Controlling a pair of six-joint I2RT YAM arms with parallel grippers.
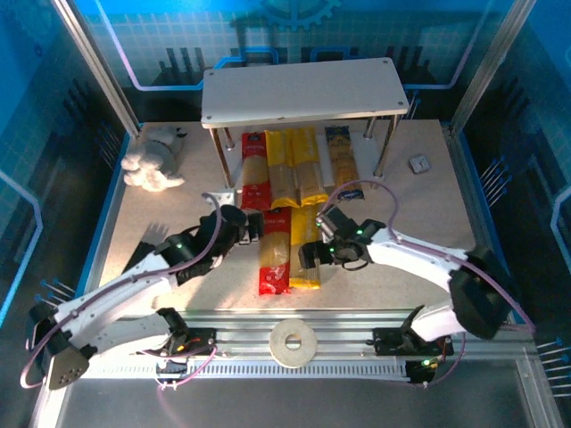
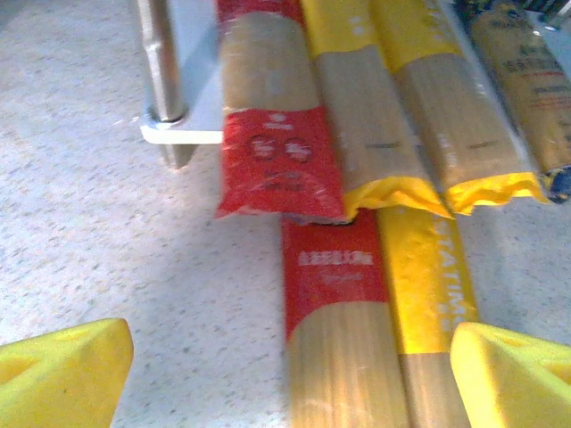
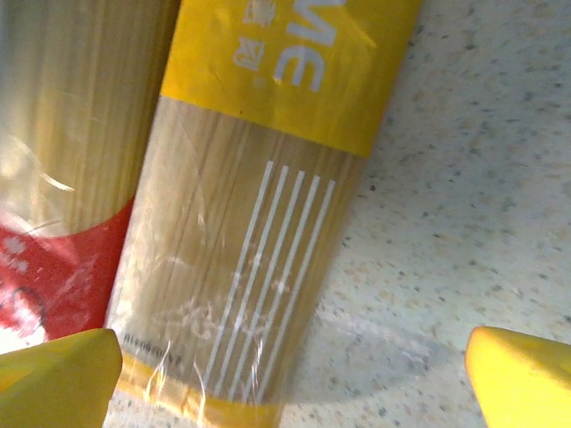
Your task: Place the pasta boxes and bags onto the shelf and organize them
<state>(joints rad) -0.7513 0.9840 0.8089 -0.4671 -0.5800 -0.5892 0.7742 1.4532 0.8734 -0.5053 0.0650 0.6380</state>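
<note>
1. The left claw (image 1: 256, 232) hangs well above the table with its jaws spread wide and nothing gripped. In its wrist view (image 2: 290, 379) the yellow fingertips (image 2: 62, 374) stand well apart, and both loose packs run between them.
2. The right claw (image 1: 310, 256) is also wide open and empty, low over the near end of the loose yellow pack (image 1: 306, 250). In its own view (image 3: 285, 379) that pack (image 3: 259, 223) lies between the fingertips (image 3: 522, 374). I cannot tell whether they touch it.
3. A white tape roll (image 1: 293, 344) lies on the metal rail at the near edge, between the two arm bases.
4. The loose red pack (image 1: 274, 254) lies on the table touching the left side of the loose yellow pack. Both run lengthwise from near to far.
5. Their far ends reach right up to the near ends of the shelved packs.
6. Four packs lie side by side under the top board. From left to right they are the shelved red pack (image 1: 254, 169), first shelved yellow pack (image 1: 279, 168), second shelved yellow pack (image 1: 305, 165) and clear pack (image 1: 339, 153) with dark blue ends. Their near ends stick out past the lower board's front edge (image 2: 183, 134).
7. The shelf (image 1: 299, 89) stands at the far middle of the table on thin metal legs.
8. A white plush toy (image 1: 153, 162) lies left of the shelf, and a small grey object (image 1: 418, 164) lies to its right.
</note>
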